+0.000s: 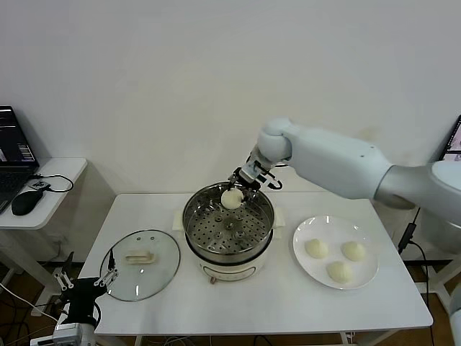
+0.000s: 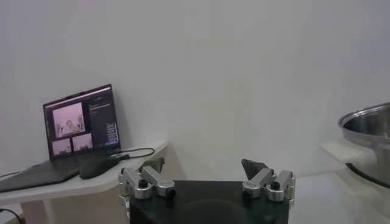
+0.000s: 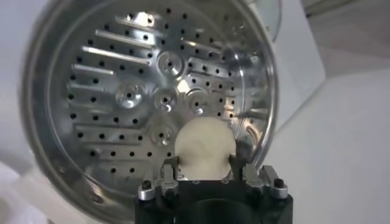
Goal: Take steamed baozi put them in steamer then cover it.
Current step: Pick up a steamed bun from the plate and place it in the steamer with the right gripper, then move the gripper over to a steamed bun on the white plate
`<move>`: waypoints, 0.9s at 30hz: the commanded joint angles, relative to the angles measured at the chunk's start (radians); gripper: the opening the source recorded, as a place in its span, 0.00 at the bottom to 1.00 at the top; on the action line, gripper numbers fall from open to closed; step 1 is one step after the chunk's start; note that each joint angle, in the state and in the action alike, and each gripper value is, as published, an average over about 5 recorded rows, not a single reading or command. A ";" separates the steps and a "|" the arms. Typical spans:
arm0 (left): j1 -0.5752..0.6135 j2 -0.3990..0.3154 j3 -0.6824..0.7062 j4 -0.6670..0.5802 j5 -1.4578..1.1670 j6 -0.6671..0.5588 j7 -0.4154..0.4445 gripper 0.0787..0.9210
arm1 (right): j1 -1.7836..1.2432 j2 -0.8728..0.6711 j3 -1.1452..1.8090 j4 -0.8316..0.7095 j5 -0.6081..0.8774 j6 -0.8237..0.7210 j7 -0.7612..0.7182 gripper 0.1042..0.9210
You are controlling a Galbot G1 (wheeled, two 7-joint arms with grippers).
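As I see it: right gripper (image 1: 238, 189) is clamped on a small round cream-white dough bun (image 3: 204, 149), hanging over the far side of the tray in the shiny round steel steamer (image 1: 196, 210); released here, it would land on that tray. Left gripper (image 2: 206, 176) waits agape off the bench's near left corner

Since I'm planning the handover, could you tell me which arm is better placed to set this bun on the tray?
The right. Its gripper already holds a bun over the steamer tray's far side. The left gripper hangs open, off the table's near left corner, holding nothing.
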 commanded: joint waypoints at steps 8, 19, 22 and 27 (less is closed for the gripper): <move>-0.009 0.002 -0.003 0.010 0.002 0.000 0.000 0.88 | -0.089 0.077 0.045 -0.152 -0.181 0.156 0.064 0.56; -0.014 0.001 -0.005 0.010 -0.001 0.002 0.000 0.88 | -0.016 0.036 0.011 -0.072 -0.030 0.082 0.059 0.80; -0.015 0.001 -0.007 0.005 -0.005 0.004 0.001 0.88 | 0.081 -0.021 -0.040 0.038 0.125 -0.063 0.007 0.86; -0.016 0.007 -0.011 -0.008 -0.020 0.010 0.004 0.88 | 0.218 -0.169 -0.084 0.258 0.264 -0.374 -0.096 0.88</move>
